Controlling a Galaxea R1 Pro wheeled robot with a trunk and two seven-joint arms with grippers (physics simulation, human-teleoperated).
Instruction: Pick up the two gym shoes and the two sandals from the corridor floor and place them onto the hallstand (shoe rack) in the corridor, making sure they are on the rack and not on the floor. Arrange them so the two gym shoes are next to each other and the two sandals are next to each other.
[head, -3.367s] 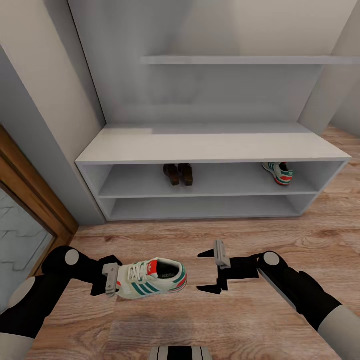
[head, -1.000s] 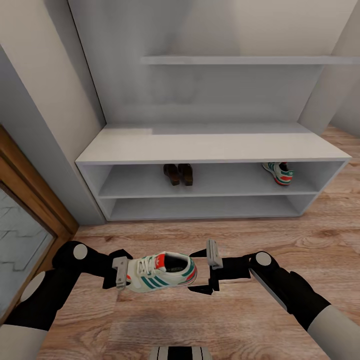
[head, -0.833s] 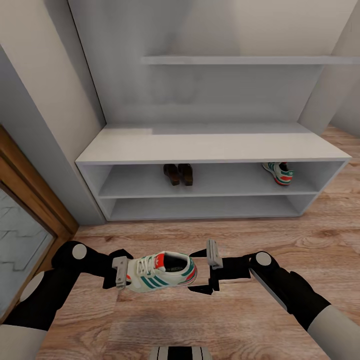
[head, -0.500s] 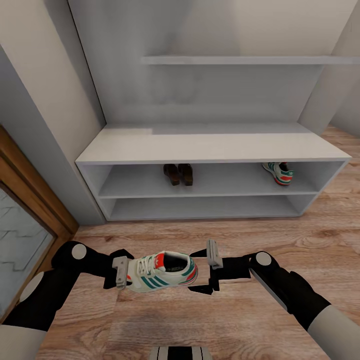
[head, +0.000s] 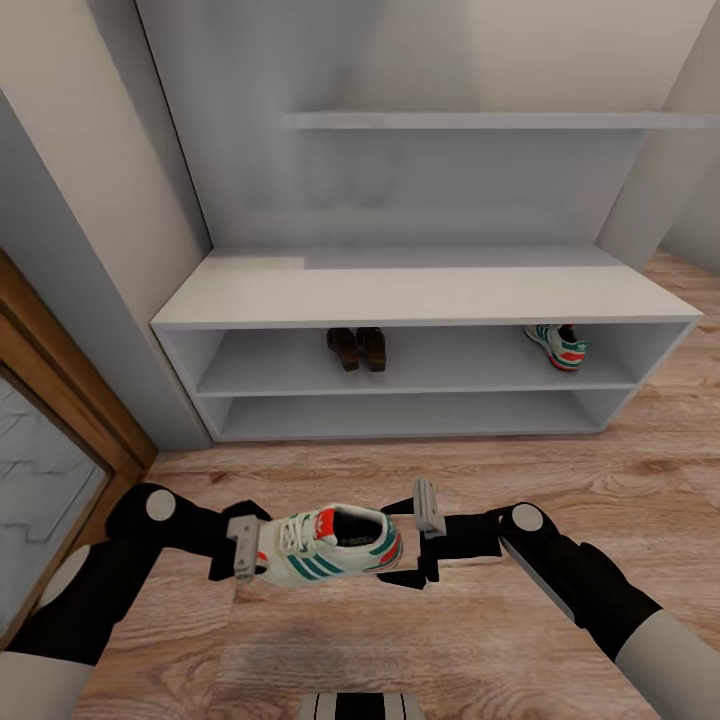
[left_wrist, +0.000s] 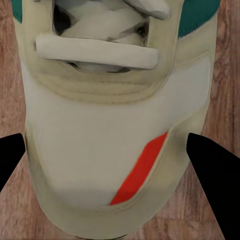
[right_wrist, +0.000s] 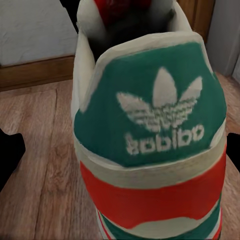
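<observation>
The left gripper (head: 262, 548) was clamped on the toe of a white lace-up gym shoe with green side stripes (head: 328, 546), holding it above the light brown wood-plank floor (head: 520, 470). The right gripper (head: 410, 545) stood with its black fingers spread on either side of the shoe's green-and-red heel (right_wrist: 150, 145); whether they touched it could not be told. Beyond stood the low light-grey shoe rack (head: 420, 290). On its upper shelf sat two dark brown sandals (head: 357, 349) side by side, and the other gym shoe (head: 556, 346) well to their right.
</observation>
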